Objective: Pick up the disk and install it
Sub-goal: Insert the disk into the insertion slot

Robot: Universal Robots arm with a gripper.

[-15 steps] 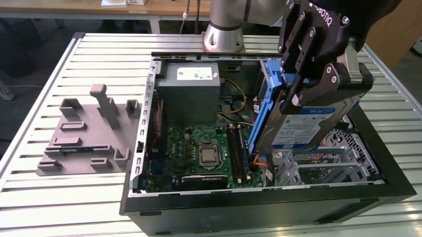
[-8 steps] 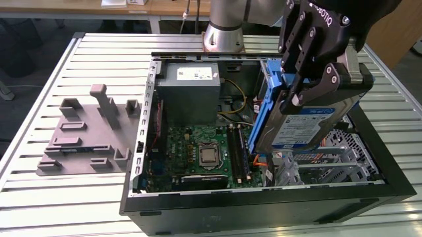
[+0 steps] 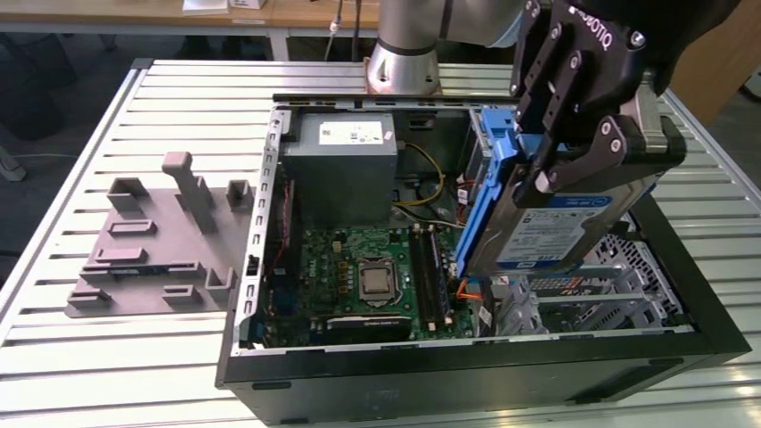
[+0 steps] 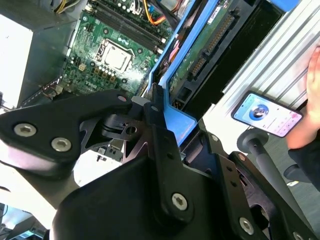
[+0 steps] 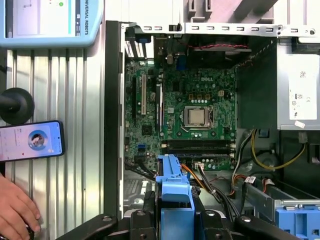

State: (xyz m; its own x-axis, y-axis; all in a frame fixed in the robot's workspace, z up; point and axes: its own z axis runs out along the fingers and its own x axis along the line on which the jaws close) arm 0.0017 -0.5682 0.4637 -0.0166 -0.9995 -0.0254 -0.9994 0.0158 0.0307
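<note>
Black gripper fills the foreground, jaws clamped on the flat silver disk in its blue plastic bracket, held on edge above the open black computer case. Slatted metal table underneath. Grey box power supply, green motherboard, grey plastic holder with posts. Phone beside a hand.

The flat silver disk in its blue plastic bracket is partly hidden behind the black gripper; a person's hand beside the computer case is cut off.
</note>
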